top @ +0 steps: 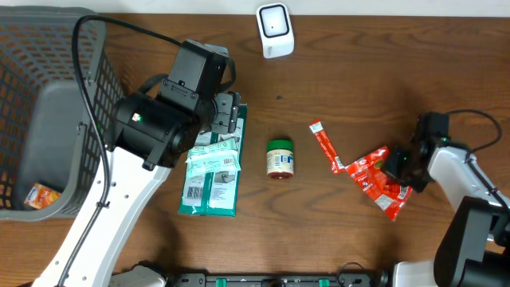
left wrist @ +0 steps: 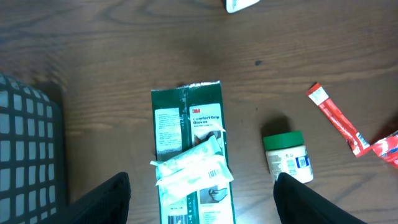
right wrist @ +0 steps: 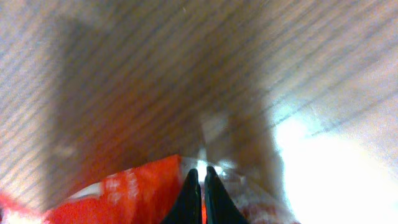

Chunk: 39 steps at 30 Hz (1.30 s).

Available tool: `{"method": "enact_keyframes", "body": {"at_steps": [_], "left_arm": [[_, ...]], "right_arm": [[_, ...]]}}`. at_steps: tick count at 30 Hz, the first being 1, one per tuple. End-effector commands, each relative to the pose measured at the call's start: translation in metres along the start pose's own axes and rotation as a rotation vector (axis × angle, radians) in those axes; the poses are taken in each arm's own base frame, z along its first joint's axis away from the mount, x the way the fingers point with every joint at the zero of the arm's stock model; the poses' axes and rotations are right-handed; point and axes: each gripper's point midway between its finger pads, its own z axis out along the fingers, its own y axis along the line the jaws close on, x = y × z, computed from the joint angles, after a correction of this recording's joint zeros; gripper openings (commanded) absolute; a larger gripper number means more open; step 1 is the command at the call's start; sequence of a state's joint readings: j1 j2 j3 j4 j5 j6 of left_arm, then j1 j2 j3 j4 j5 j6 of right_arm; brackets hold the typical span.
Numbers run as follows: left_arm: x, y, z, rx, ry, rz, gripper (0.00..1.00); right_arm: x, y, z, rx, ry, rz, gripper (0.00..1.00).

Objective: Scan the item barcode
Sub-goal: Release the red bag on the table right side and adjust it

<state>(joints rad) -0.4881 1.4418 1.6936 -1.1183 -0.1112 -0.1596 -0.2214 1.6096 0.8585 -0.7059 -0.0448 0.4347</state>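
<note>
A green glove package [top: 211, 190] [left wrist: 186, 121] lies flat left of centre, with a white wipes packet [top: 213, 155] [left wrist: 193, 167] lying across it. A barcode [top: 194, 193] shows at the package's near end. My left gripper [top: 227, 112] [left wrist: 202, 185] hangs open above this package, one finger on either side of it and touching nothing. At the right, my right gripper [top: 396, 166] [right wrist: 199, 175] is shut on the edge of a crinkled red packet [top: 374, 182] [right wrist: 124, 194]. The white scanner [top: 275, 30] [left wrist: 239, 5] stands at the table's far edge.
A small green-lidded jar [top: 280, 158] [left wrist: 287, 155] lies on its side mid-table. A red stick sachet [top: 327, 146] [left wrist: 336, 118] lies between the jar and the red packet. A dark mesh basket [top: 48, 119] [left wrist: 25, 155] fills the left side, an orange item [top: 40, 195] inside.
</note>
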Motion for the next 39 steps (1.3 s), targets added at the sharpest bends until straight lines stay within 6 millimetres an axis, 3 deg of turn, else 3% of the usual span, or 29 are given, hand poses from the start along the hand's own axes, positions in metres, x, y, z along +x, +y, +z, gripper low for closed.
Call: {"method": "enact_keyframes", "body": {"at_steps": [1, 4, 8, 11, 14, 16, 18, 23, 29, 34, 39], "left_arm": [[-0.003, 0.001, -0.006, -0.001, -0.017, 0.001, 0.73], [-0.003, 0.001, -0.006, -0.001, -0.017, 0.001, 0.73], [-0.003, 0.001, -0.006, -0.001, -0.017, -0.015, 0.74], [-0.003, 0.001, -0.006, -0.001, -0.017, -0.018, 0.73], [-0.003, 0.002, -0.006, -0.001, -0.018, -0.018, 0.73], [-0.003, 0.001, -0.006, -0.001, -0.018, -0.018, 0.73], [-0.003, 0.001, -0.006, -0.001, -0.017, -0.018, 0.74], [-0.003, 0.002, -0.006, -0.002, -0.017, -0.018, 0.74], [-0.002, 0.002, -0.006, -0.001, -0.017, -0.018, 0.73], [-0.002, 0.002, -0.006, -0.002, -0.015, -0.018, 0.74], [-0.002, 0.002, -0.005, -0.003, -0.013, -0.017, 0.74]], "right_arm": [[-0.036, 0.018, -0.054, -0.046, -0.108, -0.048, 0.02], [-0.024, 0.024, -0.084, -0.066, -0.067, -0.084, 0.02], [0.007, 0.016, -0.095, -0.051, 0.015, -0.089, 0.01], [0.031, 0.006, -0.084, -0.027, 0.101, -0.084, 0.01], [0.053, 0.009, -0.068, -0.074, 0.179, -0.074, 0.01], [0.072, 0.013, -0.049, -0.131, 0.232, -0.053, 0.01], [0.078, 0.008, -0.033, -0.122, 0.228, -0.025, 0.01], [0.059, -0.005, -0.005, -0.058, 0.089, 0.079, 0.01], [0.026, -0.005, 0.004, -0.059, -0.076, 0.141, 0.01], [0.017, 0.001, -0.001, -0.087, -0.1, 0.138, 0.01], [0.012, 0.038, -0.028, -0.246, -0.055, -0.011, 0.01]]}}
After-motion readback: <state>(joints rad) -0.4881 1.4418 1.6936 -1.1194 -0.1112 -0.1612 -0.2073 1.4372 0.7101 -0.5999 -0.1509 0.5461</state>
